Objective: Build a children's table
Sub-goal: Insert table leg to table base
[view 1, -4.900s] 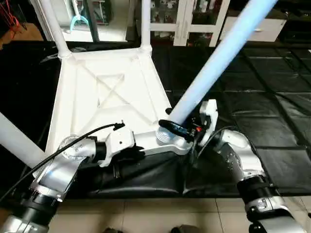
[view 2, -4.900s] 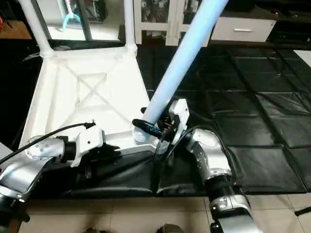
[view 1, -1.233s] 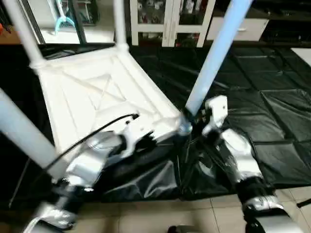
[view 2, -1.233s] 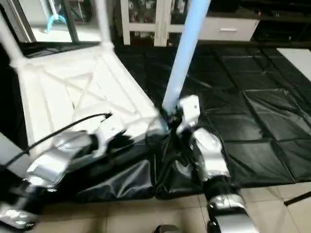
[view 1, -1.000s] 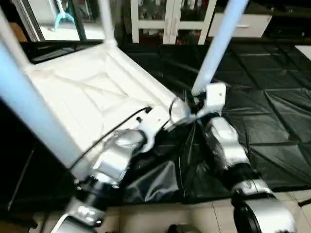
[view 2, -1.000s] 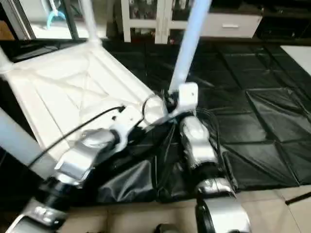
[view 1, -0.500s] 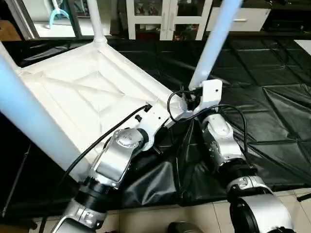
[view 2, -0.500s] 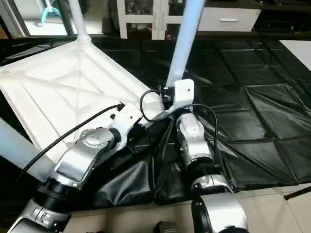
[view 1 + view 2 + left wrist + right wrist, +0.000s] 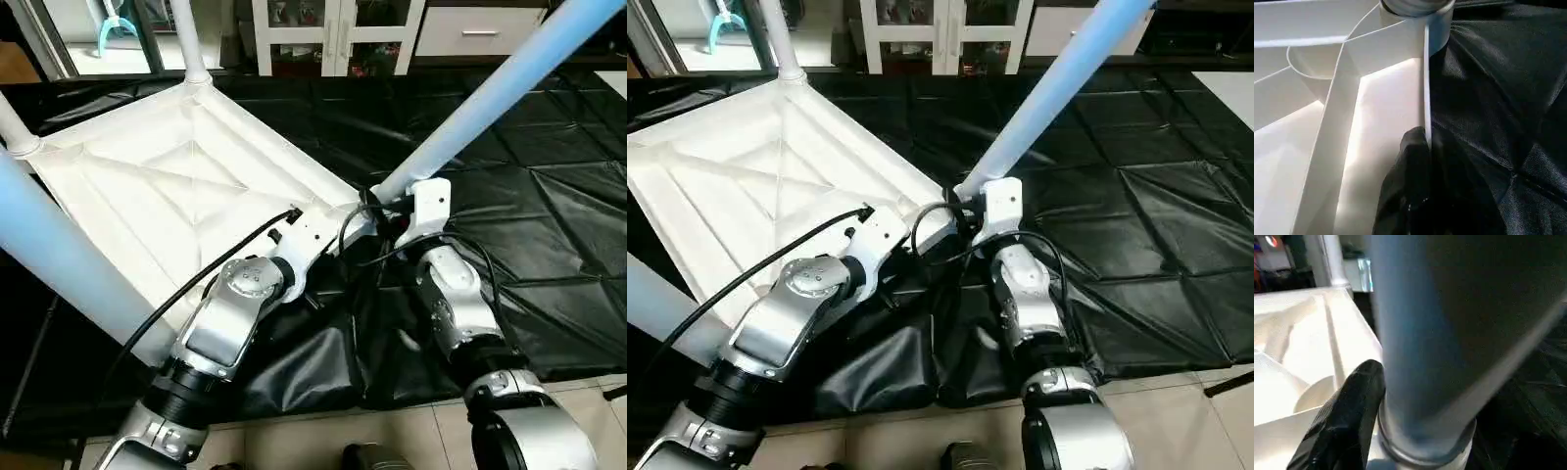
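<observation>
- Black tarp (image 9: pixel 549 225) covers the work table; pale tiles along the near edge, a white glass-door cabinet (image 9: pixel 338 29) at 12 o'clock behind the work.
- The table top (image 9: pixel 186 196) lies upside down on the tarp, diagonal ribs up, filling the 9 to 11 o'clock part of the head view. Far legs stand in their sockets — one (image 9: pixel 188 39) at 11 o'clock, another (image 9: pixel 12 132) at 10 o'clock at the picture edge. A third leg (image 9: pixel 59 255) crosses the near-left foreground.
- The fourth leg (image 9: pixel 490 93) sits in the near corner socket (image 9: pixel 955 211) at centre and leans out toward 1 o'clock.
- Change: half a second ago this leg rose steeply toward 12 o'clock; it now tips well over toward 1 o'clock. The top and its other legs look unmoved.
- Left gripper (image 9: pixel 1422 147): clenched on the top's thin side wall (image 9: pixel 1426 88), one black finger (image 9: pixel 1410 171) inside the rim, near the corner socket. It steadies the top.
- Right gripper (image 9: pixel 965 220): at the foot of the fourth leg, where it meets the socket. The wrist view shows one black finger (image 9: pixel 1352 401) lying against the leg's base collar; the opposite finger is hidden, so I cannot tell whether it grasps or has released.
- Reading: the new tilt suggests the leg is not fully home in the socket — loose or being worked sideways. Likely it must be brought upright and pressed or turned in before this corner counts as done.
</observation>
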{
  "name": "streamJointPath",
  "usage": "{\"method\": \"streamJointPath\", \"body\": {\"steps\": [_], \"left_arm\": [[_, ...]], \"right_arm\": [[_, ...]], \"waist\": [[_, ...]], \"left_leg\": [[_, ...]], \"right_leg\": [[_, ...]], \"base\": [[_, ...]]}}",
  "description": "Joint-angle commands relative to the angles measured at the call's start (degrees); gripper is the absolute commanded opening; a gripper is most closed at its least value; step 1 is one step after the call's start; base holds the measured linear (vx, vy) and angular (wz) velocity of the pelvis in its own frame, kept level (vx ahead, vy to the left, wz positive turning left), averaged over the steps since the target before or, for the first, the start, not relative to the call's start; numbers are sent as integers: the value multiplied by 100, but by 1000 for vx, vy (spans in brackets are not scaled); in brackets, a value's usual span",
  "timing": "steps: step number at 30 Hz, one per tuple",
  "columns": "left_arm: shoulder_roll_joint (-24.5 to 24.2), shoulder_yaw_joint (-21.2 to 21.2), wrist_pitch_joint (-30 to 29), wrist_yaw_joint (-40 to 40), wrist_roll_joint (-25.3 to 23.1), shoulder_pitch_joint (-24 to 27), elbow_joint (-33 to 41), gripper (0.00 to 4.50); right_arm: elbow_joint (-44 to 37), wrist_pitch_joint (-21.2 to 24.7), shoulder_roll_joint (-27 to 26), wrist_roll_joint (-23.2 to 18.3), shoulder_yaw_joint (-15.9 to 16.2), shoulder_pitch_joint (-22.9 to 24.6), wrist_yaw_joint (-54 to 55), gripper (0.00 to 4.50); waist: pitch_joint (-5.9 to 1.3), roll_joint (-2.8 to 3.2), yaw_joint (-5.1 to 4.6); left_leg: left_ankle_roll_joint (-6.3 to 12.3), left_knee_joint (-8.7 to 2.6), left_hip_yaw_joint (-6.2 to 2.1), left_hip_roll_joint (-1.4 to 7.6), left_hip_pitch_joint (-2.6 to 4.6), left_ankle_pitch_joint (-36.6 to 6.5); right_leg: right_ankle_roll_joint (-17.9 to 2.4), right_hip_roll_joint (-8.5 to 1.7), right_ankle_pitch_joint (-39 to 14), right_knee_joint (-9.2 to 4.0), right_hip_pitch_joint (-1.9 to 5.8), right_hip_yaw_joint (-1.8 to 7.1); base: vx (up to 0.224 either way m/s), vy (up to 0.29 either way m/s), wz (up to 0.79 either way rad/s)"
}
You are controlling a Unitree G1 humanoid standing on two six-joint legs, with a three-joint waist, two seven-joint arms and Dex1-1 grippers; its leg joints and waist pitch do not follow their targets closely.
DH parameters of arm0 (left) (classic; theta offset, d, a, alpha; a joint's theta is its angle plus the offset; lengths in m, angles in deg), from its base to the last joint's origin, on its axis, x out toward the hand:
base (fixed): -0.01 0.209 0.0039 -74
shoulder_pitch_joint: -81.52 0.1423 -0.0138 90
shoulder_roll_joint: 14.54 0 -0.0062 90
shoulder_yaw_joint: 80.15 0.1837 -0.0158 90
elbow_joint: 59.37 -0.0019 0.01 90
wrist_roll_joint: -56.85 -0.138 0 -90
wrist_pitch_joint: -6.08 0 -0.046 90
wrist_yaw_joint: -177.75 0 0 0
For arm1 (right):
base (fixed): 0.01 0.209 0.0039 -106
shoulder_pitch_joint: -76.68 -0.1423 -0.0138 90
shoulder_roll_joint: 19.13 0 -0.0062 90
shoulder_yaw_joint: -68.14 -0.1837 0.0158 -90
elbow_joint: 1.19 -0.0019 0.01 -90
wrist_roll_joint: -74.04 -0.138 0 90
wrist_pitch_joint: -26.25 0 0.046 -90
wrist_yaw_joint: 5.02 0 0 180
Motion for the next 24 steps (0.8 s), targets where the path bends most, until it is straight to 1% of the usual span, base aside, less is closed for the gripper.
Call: {"method": "streamJointPath", "body": {"steps": [1, 2, 3, 4, 5, 6, 8, 9, 10, 12, 14, 15, 16, 18, 19, 20, 21, 22, 23, 24], "left_arm": [[-50, 35, 53, 49, -12, -41, 63, 0], [-67, 32, 51, 42, -9, -28, 81, 0], [-89, 33, 43, 30, -6, -10, 104, 0], [-118, 41, 39, 16, -7, 14, 132, 0], [-141, 46, 40, 8, -8, 35, 152, 0], [-162, 57, 38, -3, -7, 49, 167, 0], [-190, 77, 42, -19, -5, 69, 186, 0], [-195, 80, 43, -23, -5, 73, 191, 0], [-222, 93, 50, -47, -2, 97, 204, 0], [-241, 107, 66, -65, 1, 93, 182, 0], [-309, 157, 150, -145, -1, 100, 155, 0], [-329, 175, 191, -183, 6, 102, 149, 0], [-456, 253, 408, -415, 71, 123, 131, 0], [-541, 287, 528, -569, 132, 145, 128, 0], [-658, 325, 705, -740, 166, 174, 117, 0], [-820, 375, 911, -988, 213, 214, 101, 0], [-1018, 460, 1149, -1262, 231, 251, 77, 0], [-1185, 550, 1436, -1523, 259, 283, 64, 0], [-1364, 652, 1803, -1878, 341, 338, 87, 0], [-1669, 828, 2111, -2431, 448, 428, 171, 0]], "right_arm": [[-35, 78, -155, -41, 177, 97, -338, 248], [-54, 54, -145, -62, 148, 98, -358, 248], [-61, 16, -128, -95, 103, 91, -374, 230], [-64, -43, -106, -127, 48, 83, -384, 224], [-67, -84, -89, -150, 4, 78, -381, 222], [-68, -107, -78, -179, -36, 76, -415, 219], [-75, -141, -50, -201, -65, 84, -462, 213], [-82, -145, -43, -205, -67, 89, -470, 209], [-133, -184, -6, -223, -82, 126, -484, 207], [-155, -223, 16, -235, -107, 139, -496, 207], [-181, -213, 42, -261, -139, 153, -523, 206], [-201, -204, 51, -279, -150, 154, -539, 206], [-349, -111, 118, -396, -202, 158, -682, 205], [-462, -31, 172, -484, -228, 157, -805, 205], [-573, 142, 252, -576, -225, 157, -990, 205], [-714, 416, 370, -709, -223, 156, -1255, 205], [-861, 757, 541, -863, -214, 146, -1610, 205], [-951, 1025, 695, -955, -187, 136, -1904, 204], [-1023, 1229, 880, -1007, -135, 128, -2234, 204], [-1149, 1622, 1236, -1110, -51, 113, -2827, 204]], "waist": [[-358, 0, 56], [-367, -12, 56], [-373, -4, 62], [-384, -13, 68], [-392, 1, 76], [-398, -1, 78], [-407, -9, 88], [-406, -18, 92], [-406, -6, 109], [-404, -6, 115], [-410, 14, 124], [-414, 10, 124], [-419, 34, 140], [-429, 22, 161], [-436, 24, 180], [-432, 24, 195], [-418, 25, 219], [-411, 10, 255], [-406, 22, 275], [-397, -1, 291]], "left_leg": [[757, -235, 29, 84, 11, -549], [798, -221, 33, 83, 10, -451], [828, -214, 31, 84, 11, -414], [886, -197, 33, 81, 7, -316], [947, -185, 27, 87, 2, -205], [997, -169, 31, 81, -5, -124], [1063, -148, 31, 76, -17, -50], [1081, -143, 33, 75, -20, -40], [1098, -136, 32, 77, -16, -71], [1087, -134, 35, 77, -12, -118], [1063, -130, 27, 82, -6, -151], [1062, -125, 29, 81, -5, -143], [1068, -121, 21, 83, 0, -115], [1087, -111, 23, 77, 0, -71], [1124, -107, 23, 74, 9, -2], [1135, -110, 21, 73, 6, 5], [1128, -105, 24, 81, 7, 24], [1146, -107, 19, 63, 12, -31], [1094, -114, 28, 87, 25, -50], [1097, -112, 32, 78, 44, -108]], "right_leg": [[-1841, -299, 752, -302, 382, 164], [-1864, -295, 871, -288, 383, 164], [-1879, -297, 941, -274, 384, 166], [-1901, -296, 1071, -256, 386, 165], [-1924, -300, 1209, -234, 386, 163], [-1941, -294, 1338, -217, 389, 161], [-1959, -292, 1483, -194, 395, 164], [-1963, -291, 1503, -191, 393, 164], [-1971, -294, 1443, -190, 387, 161], [-1973, -288, 1349, -193, 382, 157], [-1979, -290, 1232, -191, 379, 154], [-1983, -287, 1235, -185, 381, 154], [-1997, -290, 1253, -180, 379, 152], [-1988, -277, 1378, -161, 390, 157], [-2005, -268, 1486, -150, 391, 156], [-2008, -260, 1495, -146, 394, 152], [-1985, -265, 1522, -136, 381, 158], [-1956, -247, 1453, -147, 400, 156], [-1941, -265, 1392, -147, 372, 159], [-1937, -256, 1293, -169, 363, 155]], "base": [[0, 0, 0], [0, 0, 0], [0, 0, 0], [0, 0, 0], [0, 0, 0], [0, 0, 0], [0, 0, 0], [0, 0, 0], [0, 0, 0], [0, 0, 0], [0, 0, 0], [0, 0, 0], [0, 0, 0], [0, 0, 0], [0, 0, 0], [0, 0, 0], [0, 0, 0], [0, 0, 0], [0, 0, 0], [0, 0, 0]]}}
